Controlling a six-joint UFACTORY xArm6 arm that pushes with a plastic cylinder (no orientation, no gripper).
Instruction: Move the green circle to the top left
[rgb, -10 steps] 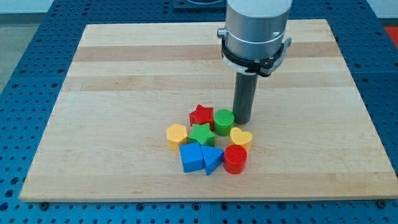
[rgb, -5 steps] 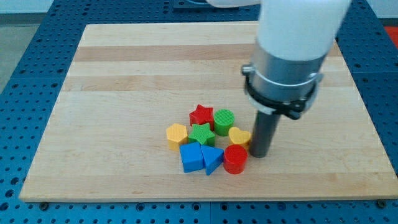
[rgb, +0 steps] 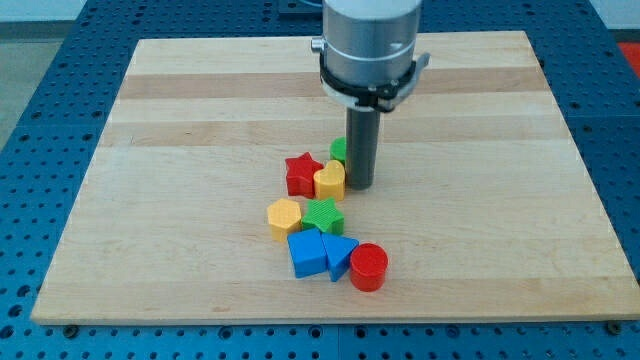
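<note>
The green circle (rgb: 339, 151) sits near the middle of the wooden board (rgb: 200, 110), mostly hidden behind my rod; only its left edge shows. My tip (rgb: 360, 185) rests on the board just right of the yellow heart (rgb: 329, 180) and just below-right of the green circle. The red star (rgb: 301, 174) lies left of the heart, touching it.
Below lie a yellow hexagon (rgb: 284, 217), a green star (rgb: 323, 215), a blue cube-like block (rgb: 307, 253), a blue triangle (rgb: 341, 256) and a red cylinder (rgb: 368, 266). The board's edges border a blue perforated table (rgb: 40, 120).
My tip moved from the right of the cluster a little up and left in the view. The green circle, yellow heart and red star were pushed up and left, away from the other blocks. The red cylinder shifted slightly down.
</note>
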